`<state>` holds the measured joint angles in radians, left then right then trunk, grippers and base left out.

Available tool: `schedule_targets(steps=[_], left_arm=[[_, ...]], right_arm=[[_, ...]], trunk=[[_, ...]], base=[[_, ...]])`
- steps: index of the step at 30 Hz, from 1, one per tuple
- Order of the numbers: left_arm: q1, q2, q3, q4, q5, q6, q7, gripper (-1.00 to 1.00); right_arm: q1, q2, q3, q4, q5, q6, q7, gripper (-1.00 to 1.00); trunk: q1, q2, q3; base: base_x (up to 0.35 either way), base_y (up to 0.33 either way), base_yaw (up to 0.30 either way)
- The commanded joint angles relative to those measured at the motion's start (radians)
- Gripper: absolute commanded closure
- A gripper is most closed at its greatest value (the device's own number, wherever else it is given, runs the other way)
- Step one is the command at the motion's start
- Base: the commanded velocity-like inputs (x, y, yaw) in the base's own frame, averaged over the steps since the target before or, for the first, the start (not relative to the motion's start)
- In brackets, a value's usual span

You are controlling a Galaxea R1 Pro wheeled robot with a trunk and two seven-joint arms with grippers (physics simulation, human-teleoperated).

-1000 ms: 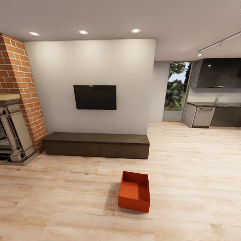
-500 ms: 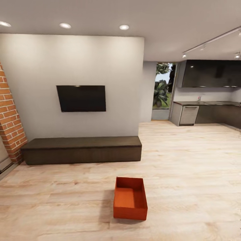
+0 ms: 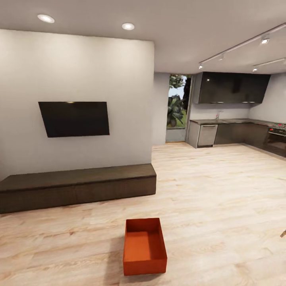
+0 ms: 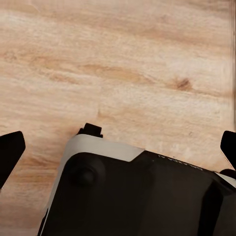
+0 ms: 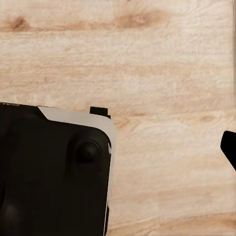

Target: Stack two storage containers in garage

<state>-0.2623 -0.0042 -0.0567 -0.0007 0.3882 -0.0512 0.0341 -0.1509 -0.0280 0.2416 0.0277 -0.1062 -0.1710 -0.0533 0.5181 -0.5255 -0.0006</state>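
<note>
One orange-red open-top storage container (image 3: 144, 246) sits empty on the pale wood-plank living room floor (image 3: 222, 198), in front of the long low dark-brown cabinet (image 3: 75, 188). The second container and the garage are out of view. In the left wrist view my left gripper (image 4: 118, 152) is open, its dark fingertips (image 4: 10, 150) far apart above the planks, with nothing between them. In the right wrist view my right gripper (image 5: 118, 150) also hangs over the planks, one dark fingertip (image 5: 230, 147) far out at the frame's edge, holding nothing.
A black TV (image 3: 74, 118) hangs on the white wall above the cabinet. Open plank floor runs to the right toward a kitchen with dark cabinets (image 3: 232, 88) and a counter (image 3: 222, 133). My black-and-white base (image 4: 132, 196) shows under both wrists.
The head camera has swung to the right: the brick fireplace has left the picture and more of the kitchen shows. The container lies where it was, now nearer in view.
</note>
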Motion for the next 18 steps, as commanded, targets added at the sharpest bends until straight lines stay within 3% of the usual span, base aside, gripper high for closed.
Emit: schedule_targets(steps=[1,11,18], left_arm=[[0.000,0.000,-0.006,0.001,0.006,-0.003,0.004,-1.00],[0.000,0.001,-0.006,0.001,0.006,-0.004,0.003,-1.00],[0.000,0.001,-0.006,0.001,0.006,-0.003,0.004,-1.00]], right_arm=[[-0.001,0.000,0.009,0.003,-0.010,-0.005,0.000,-1.00],[-0.001,0.000,0.008,0.003,-0.010,-0.005,0.000,-1.00],[-0.001,0.000,0.020,0.003,-0.004,-0.004,-0.001,-1.00]], trunk=[[0.001,0.000,0.000],[0.001,0.000,0.000],[0.001,0.000,0.000]], base=[[0.321,0.000,-0.242],[0.321,0.000,-0.232],[0.321,0.000,-0.027]])
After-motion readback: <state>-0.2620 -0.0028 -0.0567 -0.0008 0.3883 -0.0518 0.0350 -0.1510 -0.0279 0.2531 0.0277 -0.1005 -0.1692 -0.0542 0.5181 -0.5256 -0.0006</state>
